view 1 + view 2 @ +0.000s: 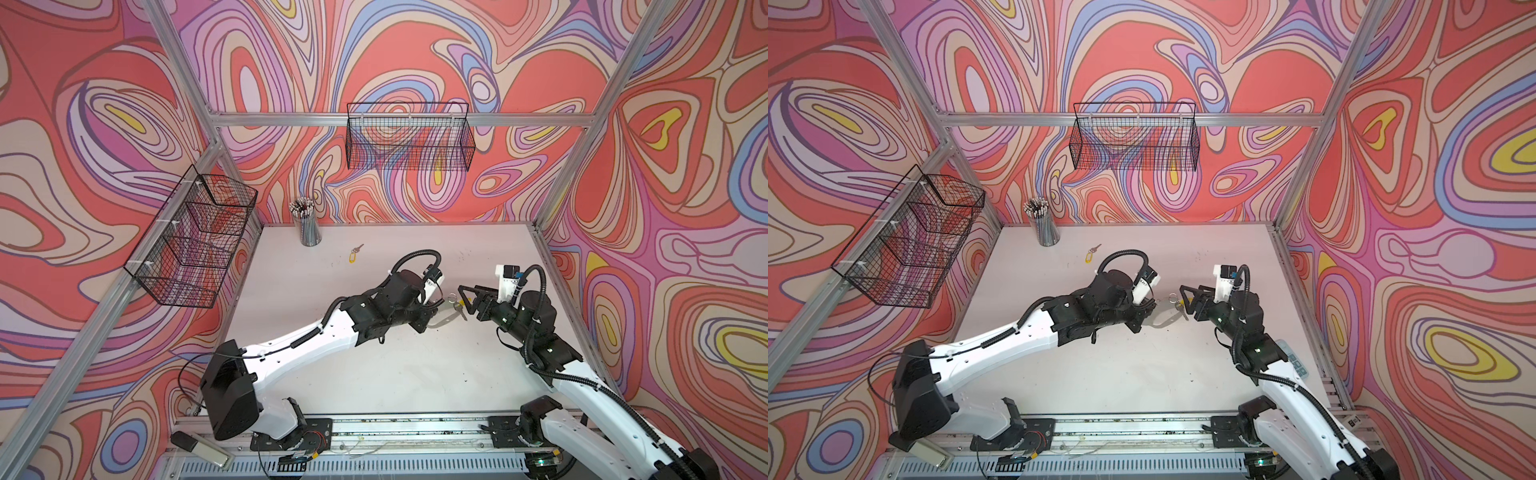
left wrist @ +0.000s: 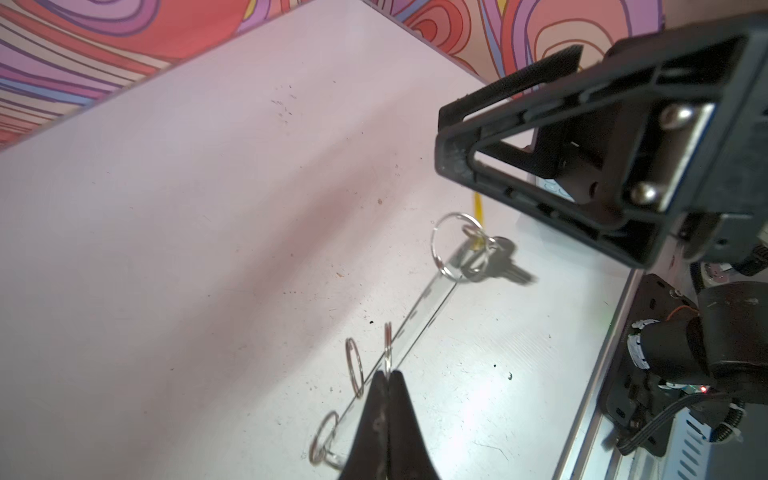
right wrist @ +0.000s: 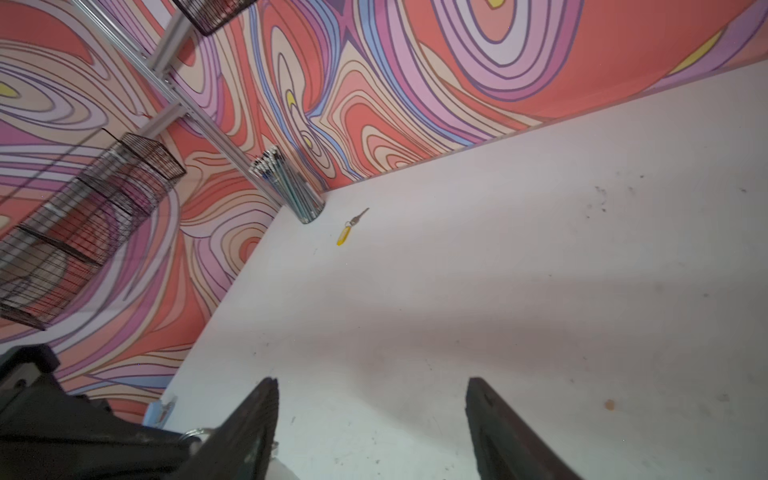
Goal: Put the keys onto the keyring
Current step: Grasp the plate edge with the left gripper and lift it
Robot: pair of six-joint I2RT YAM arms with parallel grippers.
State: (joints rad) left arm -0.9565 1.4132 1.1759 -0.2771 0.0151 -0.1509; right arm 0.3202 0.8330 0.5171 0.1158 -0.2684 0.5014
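- Clamped shut, the left gripper (image 2: 386, 376) pinches the thin edge of the keyring (image 2: 419, 316). From the left wrist I see the plate almost edge-on.
- Several wire rings (image 2: 354, 370) stand along the plate close to the pinch, and a larger end ring (image 2: 453, 245) sits at its far end.
- On that end ring I can see the first key (image 2: 496, 259), joined through a small ring. Only a sliver of its yellow tag (image 2: 478, 205) shows, the rest being hidden behind the right gripper.
- My right gripper (image 3: 370, 380) has its jaws apart with nothing between them. In a top view it (image 1: 465, 300) sits just beside the first key (image 1: 458, 307).
- Far back on the table (image 1: 374, 374) the second key (image 1: 355, 253) lies flat with its own tag. It is near the pen cup (image 1: 307, 228) and well apart from both grippers.
- I cannot tell whether the plate's far end touches the table.
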